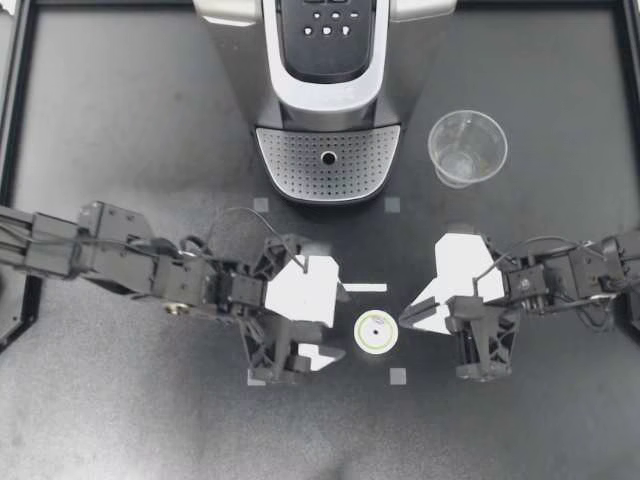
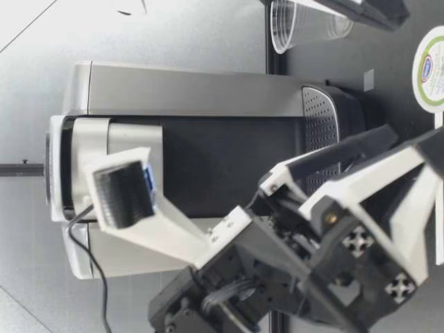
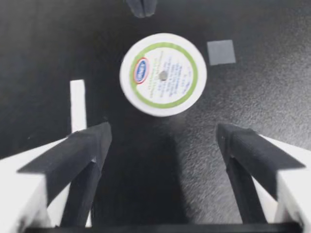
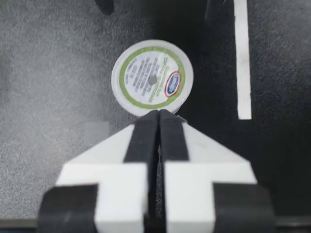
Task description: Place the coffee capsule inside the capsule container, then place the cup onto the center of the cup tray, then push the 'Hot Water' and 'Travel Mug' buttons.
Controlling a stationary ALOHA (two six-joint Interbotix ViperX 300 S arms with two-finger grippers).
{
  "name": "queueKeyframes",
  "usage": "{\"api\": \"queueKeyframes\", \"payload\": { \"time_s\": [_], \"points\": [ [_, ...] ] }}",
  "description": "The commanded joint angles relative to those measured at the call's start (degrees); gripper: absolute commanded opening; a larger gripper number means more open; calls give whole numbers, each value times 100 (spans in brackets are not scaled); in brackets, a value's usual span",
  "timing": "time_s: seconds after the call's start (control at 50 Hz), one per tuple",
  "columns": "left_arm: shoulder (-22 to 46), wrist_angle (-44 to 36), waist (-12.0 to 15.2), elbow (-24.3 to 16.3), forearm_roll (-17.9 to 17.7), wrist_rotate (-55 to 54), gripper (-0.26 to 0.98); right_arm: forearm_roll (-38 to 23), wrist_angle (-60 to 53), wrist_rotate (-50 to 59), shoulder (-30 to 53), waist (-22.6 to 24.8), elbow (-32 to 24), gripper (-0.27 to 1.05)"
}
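The coffee capsule (image 1: 375, 331), white-lidded with a green ring, stands upright on the black table between my two grippers. My left gripper (image 1: 338, 315) is open just to its left; in the left wrist view the capsule (image 3: 163, 74) lies a little ahead of the spread fingers (image 3: 87, 145), untouched. My right gripper (image 1: 404, 318) is shut and empty, its tip at the capsule's right rim (image 4: 152, 77). Whether the tip touches the rim I cannot tell. The clear plastic cup (image 1: 467, 148) stands upright to the right of the coffee machine (image 1: 330, 60).
The machine's perforated cup tray (image 1: 328, 160) faces the grippers, with its buttons (image 1: 328, 22) on top. Grey tape squares (image 1: 398, 376) and a white strip (image 1: 358, 287) mark the table around the capsule. A dark frame (image 1: 20, 100) borders the table.
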Motion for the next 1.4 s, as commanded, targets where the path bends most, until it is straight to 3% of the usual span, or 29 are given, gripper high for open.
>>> {"api": "queueKeyframes", "payload": {
  "time_s": [0.0,1.38],
  "points": [
    [-35,-44,-26,-185,0,9,82,-9,18,-9,-35,79,-114,11],
    [448,-290,62,-615,44,193,81,-18,-237,-18,299,123,-202,11]
  ]
}}
